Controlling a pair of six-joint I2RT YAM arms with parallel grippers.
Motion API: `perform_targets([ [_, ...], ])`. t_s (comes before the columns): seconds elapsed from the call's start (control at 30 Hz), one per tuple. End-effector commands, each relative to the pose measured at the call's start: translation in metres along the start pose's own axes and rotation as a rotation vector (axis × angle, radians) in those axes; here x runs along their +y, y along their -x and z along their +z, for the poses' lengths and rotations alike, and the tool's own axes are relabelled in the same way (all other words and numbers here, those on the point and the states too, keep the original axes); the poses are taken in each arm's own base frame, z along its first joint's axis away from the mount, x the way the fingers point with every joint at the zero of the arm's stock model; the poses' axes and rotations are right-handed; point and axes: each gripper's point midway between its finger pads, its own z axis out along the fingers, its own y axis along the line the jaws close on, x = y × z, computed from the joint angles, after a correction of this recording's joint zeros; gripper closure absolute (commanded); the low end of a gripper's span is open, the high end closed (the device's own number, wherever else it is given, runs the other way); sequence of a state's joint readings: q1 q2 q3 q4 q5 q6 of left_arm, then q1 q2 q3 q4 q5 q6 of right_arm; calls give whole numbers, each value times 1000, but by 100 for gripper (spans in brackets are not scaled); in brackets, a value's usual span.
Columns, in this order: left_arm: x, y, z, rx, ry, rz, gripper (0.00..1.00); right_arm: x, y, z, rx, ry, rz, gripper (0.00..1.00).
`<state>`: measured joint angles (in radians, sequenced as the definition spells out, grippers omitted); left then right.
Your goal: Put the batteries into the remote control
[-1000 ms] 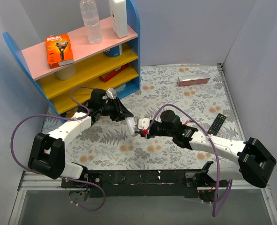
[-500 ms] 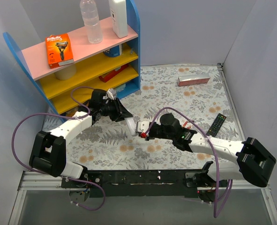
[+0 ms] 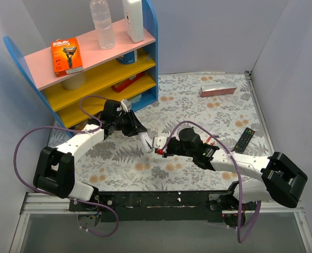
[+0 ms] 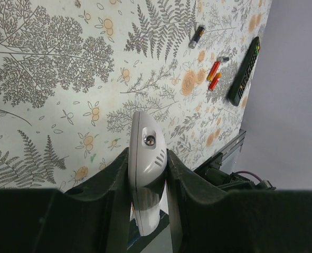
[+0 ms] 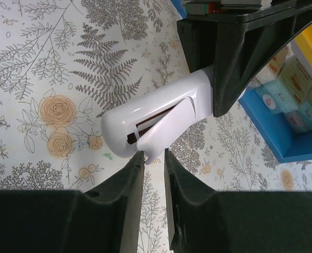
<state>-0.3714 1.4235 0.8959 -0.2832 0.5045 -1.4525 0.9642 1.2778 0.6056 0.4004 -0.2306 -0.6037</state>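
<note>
1. The left gripper (image 3: 141, 130), toward 9 o'clock on the table (image 3: 198, 108), is clamped on the white remote (image 5: 163, 108).
2. Its cover (image 5: 169, 125) stands half lifted, and no battery shows in the slot.
3. The right gripper (image 5: 151, 158) has narrow jaws at the tip of the cover. I cannot tell if it pinches it.
4. The batteries (image 4: 214, 69) lie on the table at 3 o'clock from this gripper, near a black remote (image 4: 244, 68). I judge that loading is not begun.

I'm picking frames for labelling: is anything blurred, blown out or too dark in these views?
Top external: even, soft light, faint shadows, sharp. Left wrist: the white remote blurs at its near end, the batteries are sharp, the left end effector's fingers are near black. Right wrist: the remote is bright yet unclipped, cloth sharp, the right end effector's fingers dark.
</note>
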Motion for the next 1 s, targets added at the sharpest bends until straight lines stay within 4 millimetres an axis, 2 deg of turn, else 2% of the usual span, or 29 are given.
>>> perform_targets([
  [0.0, 5, 4, 11, -41, 5, 2, 100, -6, -4, 5, -18, -40, -17, 71],
  [0.3, 27, 14, 43, -82, 21, -64, 100, 10, -30, 14, 19, -14, 44, 70],
  [0.57, 49, 15, 59, -89, 98, -22, 100, 8, -52, 13, 75, -101, 176, 70],
  [0.73, 61, 9, 53, -94, 140, 6, 100, -2, -57, 0, 87, -190, 371, 66],
  [0.77, 64, 8, 50, -103, 149, 11, 100, -5, -55, -6, 86, -222, 466, 63],
  [0.83, 58, 9, 40, -129, 135, 37, 100, -16, -59, -15, 106, -283, 564, 59],
  [0.87, 58, 10, 37, -143, 134, 46, 100, -10, -67, -23, 163, -280, 637, 55],
  [0.9, 53, 8, 29, -159, 116, 64, 100, -21, -60, -25, 163, -302, 684, 54],
  [0.93, 50, 8, 24, -171, 105, 80, 100, -26, -64, -31, 191, -337, 718, 52],
  [0.97, 49, 7, 20, -181, 97, 88, 100, -22, -69, -39, 246, -344, 777, 50],
])
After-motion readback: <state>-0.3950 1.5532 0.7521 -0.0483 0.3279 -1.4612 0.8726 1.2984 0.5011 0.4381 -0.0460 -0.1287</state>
